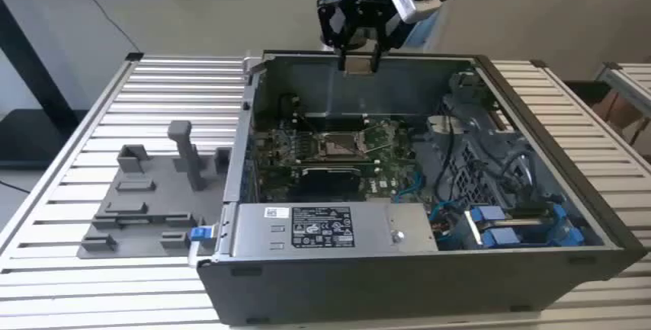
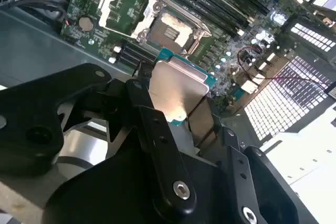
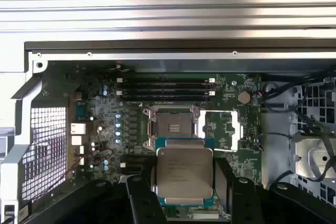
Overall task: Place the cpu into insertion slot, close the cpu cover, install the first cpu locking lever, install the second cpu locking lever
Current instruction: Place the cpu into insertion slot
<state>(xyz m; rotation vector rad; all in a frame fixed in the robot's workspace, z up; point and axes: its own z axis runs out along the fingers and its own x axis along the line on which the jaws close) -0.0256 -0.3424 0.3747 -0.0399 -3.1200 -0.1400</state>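
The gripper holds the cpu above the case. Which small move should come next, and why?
Probably lower the gripper toward the insertion slot: the cpu hangs clamped high above the green board, the slot lies bare, and the cpu cover stands swung open beside it.

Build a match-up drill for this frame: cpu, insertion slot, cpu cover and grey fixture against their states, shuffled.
Things:
1 cpu
2 insertion slot
3 cpu cover
4 grey fixture

States:
A empty, no chip in it
B flipped open beside the slot
C on the slatted table, outside the computer case
D gripped in the pincer

Pairs: 1-D, 2-A, 3-B, 4-C
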